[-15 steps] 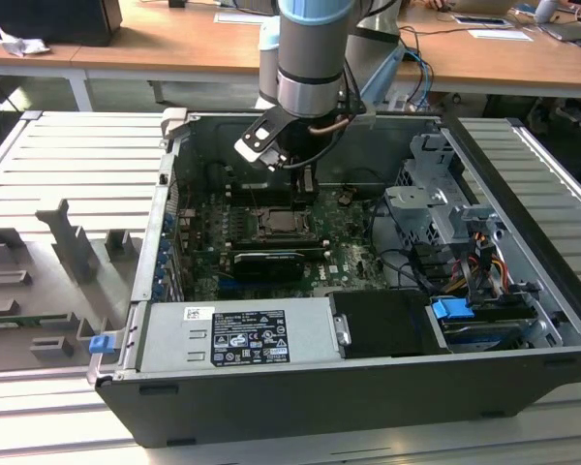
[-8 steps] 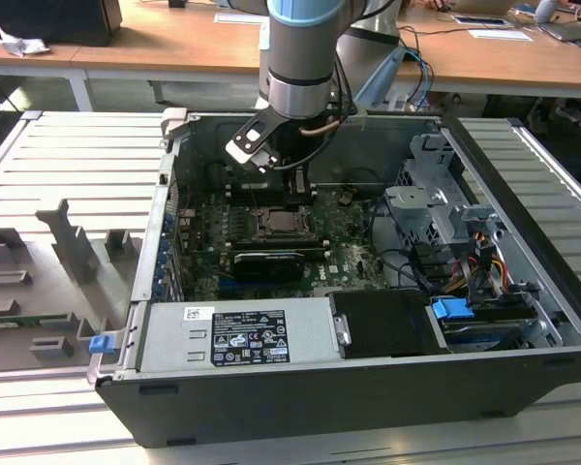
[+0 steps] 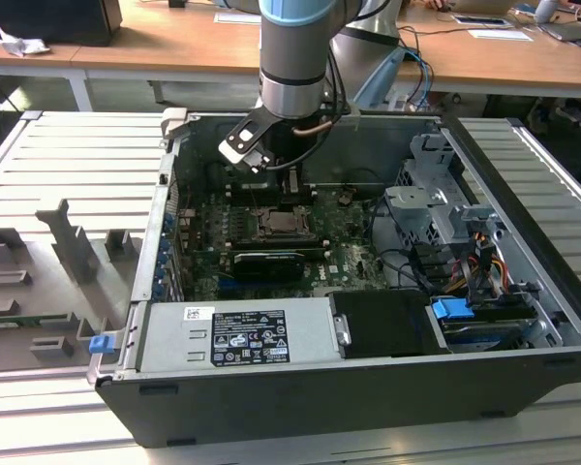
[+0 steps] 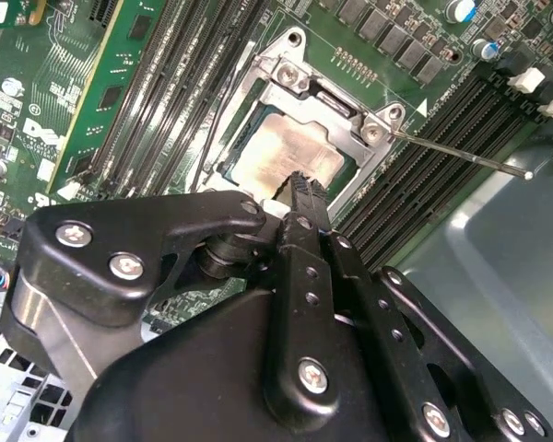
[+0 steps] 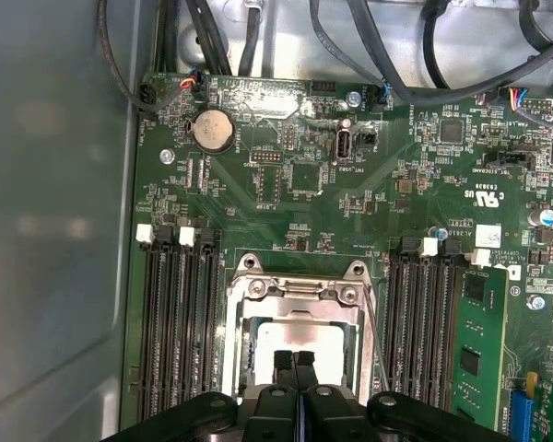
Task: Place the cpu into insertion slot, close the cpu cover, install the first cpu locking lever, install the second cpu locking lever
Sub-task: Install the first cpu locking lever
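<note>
While its 2 black fingertips (image 5: 282, 359) meet with nothing between them, the gripper (image 5: 294, 361) hangs straight over the cpu (image 5: 324, 339); whether the tips touch the chip cannot be told. In the second wrist view the gripper (image 4: 304, 189) points down at 1 edge of the cpu's (image 4: 276, 152) pale metal top.

The cpu lies flat in the insertion slot (image 5: 240, 331). The cpu cover (image 5: 300, 295) is down around it, so the chip shows through the frame's square opening. 1 thin locking lever (image 4: 461, 155) stands out sideways from a corner of the cover, its rod reaching across the long black memory slots (image 4: 424, 175) with its tip free.

Memory slots (image 5: 170, 322) flank the socket on 2 sides of the green motherboard (image 5: 258, 212), and a round coin cell (image 5: 212, 131) sits nearer the board's edge.

Reading the exterior view as a clock face centred on the socket (image 3: 276, 225): the arm (image 3: 295, 58) comes down from 12 o'clock, the labelled power supply (image 3: 237, 334) lies at 6 o'clock, and the drive cage (image 3: 436, 213) with a blue latch (image 3: 452, 312) sits between 3 and 4 o'clock. At 9 o'clock, outside the open computer case (image 3: 368, 397), grey fixtures (image 3: 68, 242) rest on the slatted table (image 3: 77, 155).
</note>
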Controlling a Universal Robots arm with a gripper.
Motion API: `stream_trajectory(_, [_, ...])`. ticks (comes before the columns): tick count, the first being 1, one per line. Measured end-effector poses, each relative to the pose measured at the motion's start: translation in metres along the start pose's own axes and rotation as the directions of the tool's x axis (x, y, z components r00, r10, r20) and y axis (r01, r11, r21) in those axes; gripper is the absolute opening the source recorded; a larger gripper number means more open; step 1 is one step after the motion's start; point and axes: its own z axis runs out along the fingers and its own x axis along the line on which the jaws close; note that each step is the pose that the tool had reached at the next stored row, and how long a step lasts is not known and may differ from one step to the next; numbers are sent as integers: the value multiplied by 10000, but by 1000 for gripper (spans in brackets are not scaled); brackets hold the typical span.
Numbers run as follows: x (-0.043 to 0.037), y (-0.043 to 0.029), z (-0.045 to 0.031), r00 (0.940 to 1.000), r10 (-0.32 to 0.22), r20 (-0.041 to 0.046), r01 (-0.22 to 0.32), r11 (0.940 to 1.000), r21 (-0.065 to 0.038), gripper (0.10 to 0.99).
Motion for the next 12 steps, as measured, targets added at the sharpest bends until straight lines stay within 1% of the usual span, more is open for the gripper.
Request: stream_trajectory(12, [0,1,-24,10000,0,1,0,10000,0,106])
